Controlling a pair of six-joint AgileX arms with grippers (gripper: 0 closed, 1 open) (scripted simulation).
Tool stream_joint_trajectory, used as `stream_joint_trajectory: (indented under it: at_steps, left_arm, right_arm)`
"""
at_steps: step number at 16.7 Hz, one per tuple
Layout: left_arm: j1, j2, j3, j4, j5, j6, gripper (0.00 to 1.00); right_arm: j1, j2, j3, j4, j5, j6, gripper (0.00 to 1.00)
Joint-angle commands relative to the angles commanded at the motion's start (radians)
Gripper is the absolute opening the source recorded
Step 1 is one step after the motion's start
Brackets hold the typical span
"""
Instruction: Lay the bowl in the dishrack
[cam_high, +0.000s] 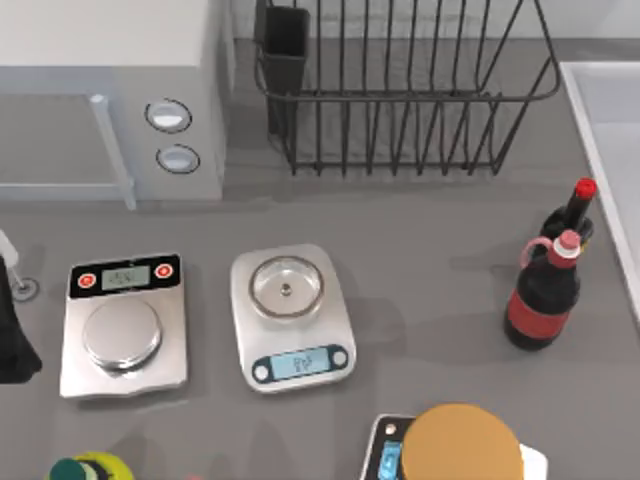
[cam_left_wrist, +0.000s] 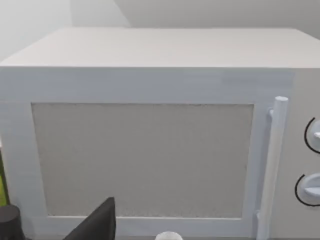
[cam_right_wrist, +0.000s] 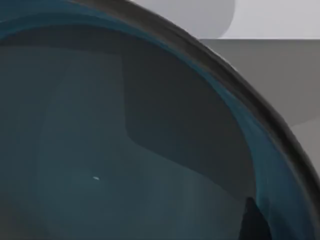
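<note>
Closest in, the right wrist view looks straight into the bowl (cam_right_wrist: 125, 150), its dark blue inside and blackish rim hard up against the camera. Whether the right gripper has hold of it, or how wide it stands, cannot be told. At the near edge of the bench (cam_high: 420, 250) a round tan disc (cam_high: 462, 442) covers most of a small scale (cam_high: 388, 458) with a blue display; I cannot tell whether that disc belongs to the bowl. A green and yellow object (cam_high: 95, 468) sits at the near left corner. The left arm (cam_high: 12, 345) is parked at the left edge, its wrist view facing the microwave door, and its gripper's opening cannot be told either. Farther in, two scales sit side by side: a steel one with a black panel (cam_high: 122, 330) on the left, and a silver one (cam_high: 290, 318) carrying a clear round dish (cam_high: 286, 288) just right of it. On the right side a dark red bottle (cam_high: 543, 295) stands just in front of a black bottle with a red cap (cam_high: 572, 210). At the far edge, the white microwave (cam_high: 110, 90) fills the left corner, and the dishrack (cam_high: 400, 100) stands just beside it, its utensil cup (cam_high: 284, 45) at the corner nearest the microwave. Both middle scales lie between the near edge and the dishrack.
</note>
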Motion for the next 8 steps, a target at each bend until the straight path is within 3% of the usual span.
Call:
stream_joint_trajectory:
  at_steps: [8]
  left_arm:
    - [0.000, 0.000, 0.000, 0.000, 0.000, 0.000, 1.00]
  right_arm:
    - [-0.007, -0.049, 0.437, -0.526, -0.001, -0.011, 0.00]
